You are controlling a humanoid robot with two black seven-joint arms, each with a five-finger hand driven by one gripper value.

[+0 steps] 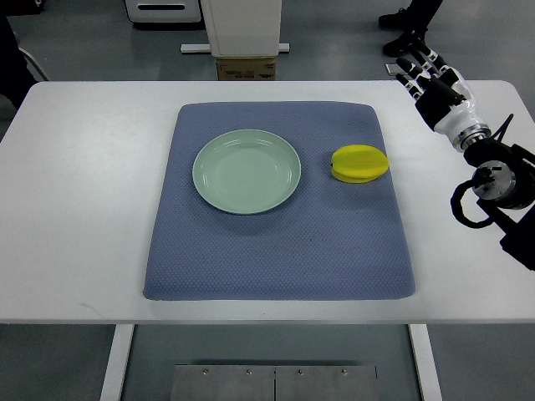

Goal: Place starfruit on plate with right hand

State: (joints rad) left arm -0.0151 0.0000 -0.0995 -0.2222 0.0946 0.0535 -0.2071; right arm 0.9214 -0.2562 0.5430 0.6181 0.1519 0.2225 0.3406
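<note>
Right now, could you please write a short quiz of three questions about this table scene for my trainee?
1. True or false: the starfruit already lies on the plate.
2. Which is under both the plate and the starfruit? A) white table directly B) blue mat C) a tray
3. Fill in: the right hand is at the table's far ____ corner.

Key: 1 false, it lies on the mat to the plate's right; 2 B; 3 right.

Yellow starfruit (360, 163), pale green plate (247, 171), textured blue-grey mat (276, 251), white table (75, 209)
</note>
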